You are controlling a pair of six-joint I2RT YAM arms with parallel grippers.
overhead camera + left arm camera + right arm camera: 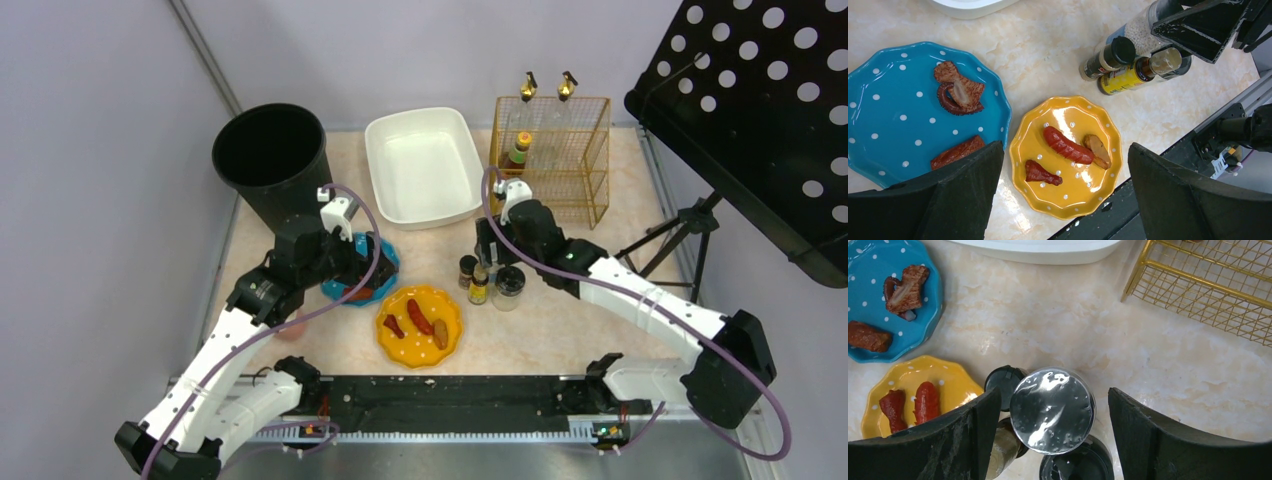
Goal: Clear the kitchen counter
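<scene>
**A:** Where does the counter (500,345) sit, and what does it carry?

**B:** It lies under both arms. A black bin (270,150) stands at its far left corner, a white basin (420,165) at the far edge, and a gold wire rack (590,150) at the far right corner.

**A:** And the left pincer (1063,150)?

**B:** Spread wide, above the blue plate (898,125), next to the yellow plate (1073,190). Both plates hold food.

**A:** The right pincer (1054,395)?

**B:** Also spread, one finger either side of a silver-lidded jar (1052,410) mid-counter, with a gap showing on each side.
</scene>
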